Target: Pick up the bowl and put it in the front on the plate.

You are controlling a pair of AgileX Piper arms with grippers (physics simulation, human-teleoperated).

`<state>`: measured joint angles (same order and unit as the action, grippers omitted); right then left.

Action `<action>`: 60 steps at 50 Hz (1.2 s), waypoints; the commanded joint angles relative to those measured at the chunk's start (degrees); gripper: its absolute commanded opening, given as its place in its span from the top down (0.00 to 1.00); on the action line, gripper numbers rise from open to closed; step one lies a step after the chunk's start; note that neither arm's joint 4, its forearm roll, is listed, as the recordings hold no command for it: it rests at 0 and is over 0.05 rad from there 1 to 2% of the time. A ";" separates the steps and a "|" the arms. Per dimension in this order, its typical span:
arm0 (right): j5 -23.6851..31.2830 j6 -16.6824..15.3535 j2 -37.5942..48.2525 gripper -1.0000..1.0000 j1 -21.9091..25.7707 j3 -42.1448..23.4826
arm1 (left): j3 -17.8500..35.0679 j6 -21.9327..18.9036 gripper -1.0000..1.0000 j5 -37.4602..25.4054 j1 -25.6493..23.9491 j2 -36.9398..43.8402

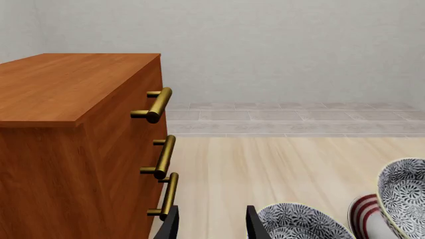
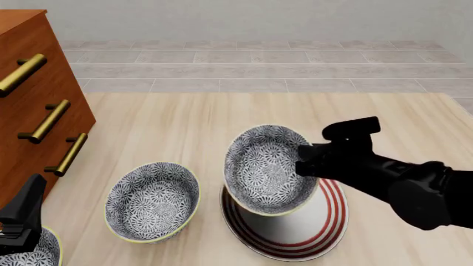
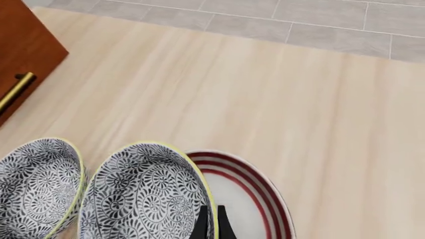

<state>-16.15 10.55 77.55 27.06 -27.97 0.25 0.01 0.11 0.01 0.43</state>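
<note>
The bowl (image 2: pixel 267 169) is pinched by its rim in the right gripper (image 2: pixel 309 160), tilted above the plate (image 2: pixel 310 235) at lower centre of the front view. The placing step is judged in hand: the bowl must be levelled, lowered onto the plate, then released. The left gripper (image 1: pixel 211 224) is seen parted, holding nothing.

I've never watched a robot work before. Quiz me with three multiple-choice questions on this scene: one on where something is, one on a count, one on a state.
1. Where is the bowl that the right gripper holds?
A. On the wooden cabinet
B. Tilted above the plate
C. On the floor

2. How many patterned bowls show in the front view?
A. One
B. Two
C. Three

3. How are the left gripper jaws?
A. Open, holding nothing
B. Shut on a handle
C. Shut on a bowl

Answers: 1 B, its rim is pinched over the red-ringed plate. 2 C, one held, one middle bowl, one corner bowl. 3 A, a bare gap shows between them.
</note>
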 commanded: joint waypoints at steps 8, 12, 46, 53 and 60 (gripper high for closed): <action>-1.33 1.28 -0.44 1.00 -1.60 2.26 | 0.00 0.00 0.00 0.00 0.00 0.00; -2.40 1.73 0.15 1.00 -1.84 2.78 | 0.00 0.00 0.00 0.00 0.00 0.00; -7.49 3.04 5.49 1.00 -3.22 6.03 | 0.00 0.00 0.00 0.00 0.00 0.00; -8.05 2.68 6.64 1.00 -3.84 5.97 | 0.00 0.00 0.00 0.00 0.00 0.00; -8.56 2.85 7.25 1.00 -4.27 6.19 | 0.00 0.00 0.00 0.00 0.00 0.00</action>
<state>-23.92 13.08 83.50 23.43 -22.05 0.25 0.01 0.11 0.01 0.43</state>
